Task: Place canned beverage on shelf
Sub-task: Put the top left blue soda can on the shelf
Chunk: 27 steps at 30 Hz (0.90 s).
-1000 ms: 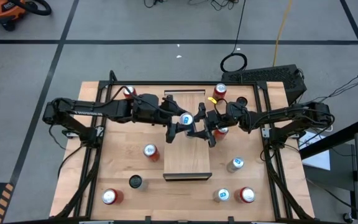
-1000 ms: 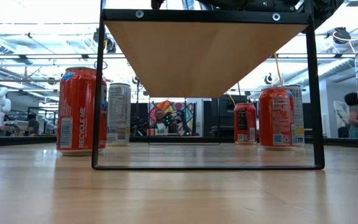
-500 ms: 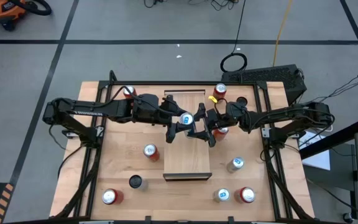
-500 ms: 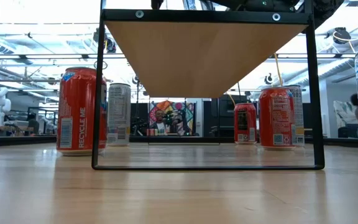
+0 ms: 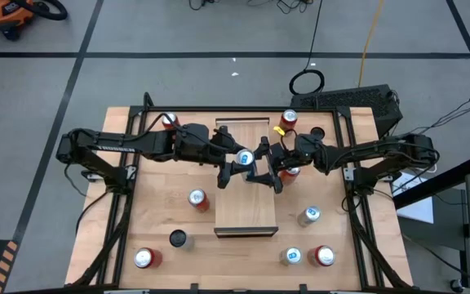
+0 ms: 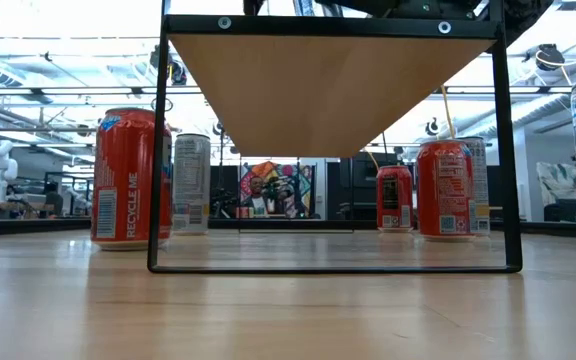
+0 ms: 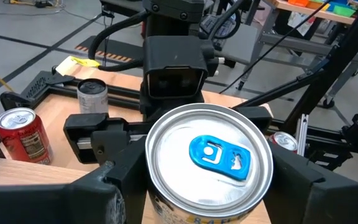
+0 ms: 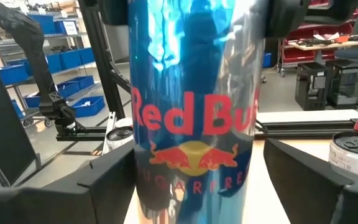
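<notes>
- The left gripper [image 5: 244, 162] is clamped on the canned beverage [image 5: 245, 156], a slim blue-and-silver can with a blue tab, held upright above the shelf [image 5: 246, 214]. In the left wrist view its fingers [image 7: 126, 180] press against both sides of the can [image 7: 209, 163] just under the rim.
- The right gripper [image 5: 265, 166] sits at the can's 3 o'clock side, facing it. In the right wrist view its fingers [image 8: 309, 180] stand spread wide on either side of the can [image 8: 194, 118], with a gap showing on both sides, so it holds nothing.
- The shelf is a pale-wood board on a black frame, standing mid-surface; the can is over its 12 o'clock half, and whether it rests on the board cannot be told.
- On the surface [image 5: 161, 220] around the shelf: a red can [image 5: 197, 198] at 9 o'clock, a dark can [image 5: 177, 238] and another red can [image 5: 144, 258] toward 7 o'clock, a silver can [image 5: 309, 216] at 3 o'clock, and a silver and a red can [image 5: 325, 256] toward 5 o'clock.
- Two more red cans stand at the surface's 12 o'clock edge.
</notes>
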Each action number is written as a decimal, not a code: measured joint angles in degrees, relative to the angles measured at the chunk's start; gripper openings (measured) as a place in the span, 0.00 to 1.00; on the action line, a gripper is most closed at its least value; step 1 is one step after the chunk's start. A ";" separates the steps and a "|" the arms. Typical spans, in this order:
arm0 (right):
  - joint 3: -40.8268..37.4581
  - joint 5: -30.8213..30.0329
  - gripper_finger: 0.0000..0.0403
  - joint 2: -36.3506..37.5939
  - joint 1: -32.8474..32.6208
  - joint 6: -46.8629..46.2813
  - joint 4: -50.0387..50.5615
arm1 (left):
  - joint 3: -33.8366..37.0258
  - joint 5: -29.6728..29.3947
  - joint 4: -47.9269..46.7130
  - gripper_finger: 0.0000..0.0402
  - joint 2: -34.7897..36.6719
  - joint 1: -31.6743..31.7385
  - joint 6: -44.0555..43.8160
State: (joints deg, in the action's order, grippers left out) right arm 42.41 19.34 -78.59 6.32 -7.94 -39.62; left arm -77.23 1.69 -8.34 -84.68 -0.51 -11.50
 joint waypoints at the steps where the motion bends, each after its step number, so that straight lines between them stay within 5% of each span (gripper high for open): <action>1: 0.00 0.02 0.80 0.00 0.09 0.27 0.28 | 0.00 0.03 0.00 0.59 0.00 -0.01 0.01; 17: 0.00 0.45 0.90 2.56 3.10 1.13 5.86 | 0.00 -1.04 0.63 0.59 0.22 0.08 0.45; 27: -0.07 0.22 0.99 2.52 3.17 -5.99 7.06 | 0.00 -3.78 0.35 0.59 0.38 -0.01 2.60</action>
State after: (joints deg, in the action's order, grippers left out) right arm 42.35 19.55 -76.07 9.50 -13.93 -32.56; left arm -77.23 -2.10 -7.99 -84.31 -0.51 -8.90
